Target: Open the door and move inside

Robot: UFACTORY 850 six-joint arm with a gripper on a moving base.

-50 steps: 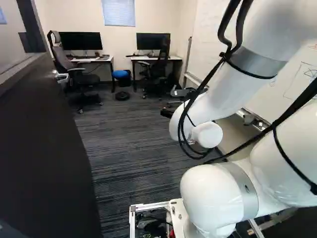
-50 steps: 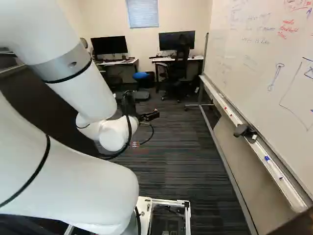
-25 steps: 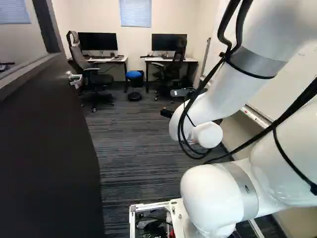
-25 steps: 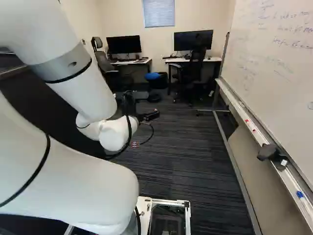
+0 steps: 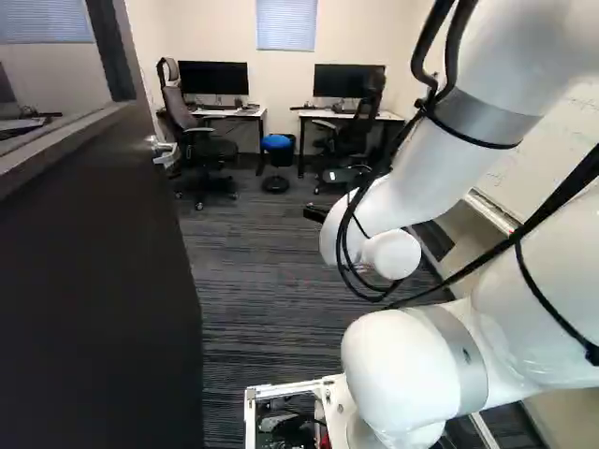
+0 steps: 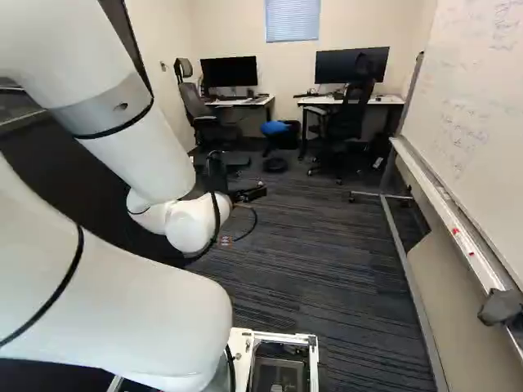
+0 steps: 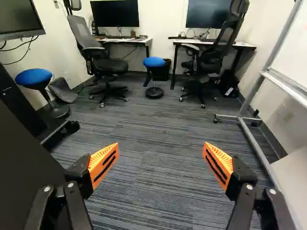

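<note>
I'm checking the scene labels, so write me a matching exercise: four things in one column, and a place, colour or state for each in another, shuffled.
1. Door
2. Gripper
3. Whiteboard
4. Stool by the desks

A. Blue on top
B. Open, holding nothing
C. Dark, at the left of the left base view
D. Bears handwriting

Pairs: 1-C; 2-B; 3-D; 4-A

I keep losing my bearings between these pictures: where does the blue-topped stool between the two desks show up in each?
Left base view: upper part, just left of the middle; blue-topped stool between the two desks.
Right base view: upper part, just right of the middle.
Wrist view: ahead of the open claw, between the same desks.
Shared landmark: the black monitors on those desks.
</note>
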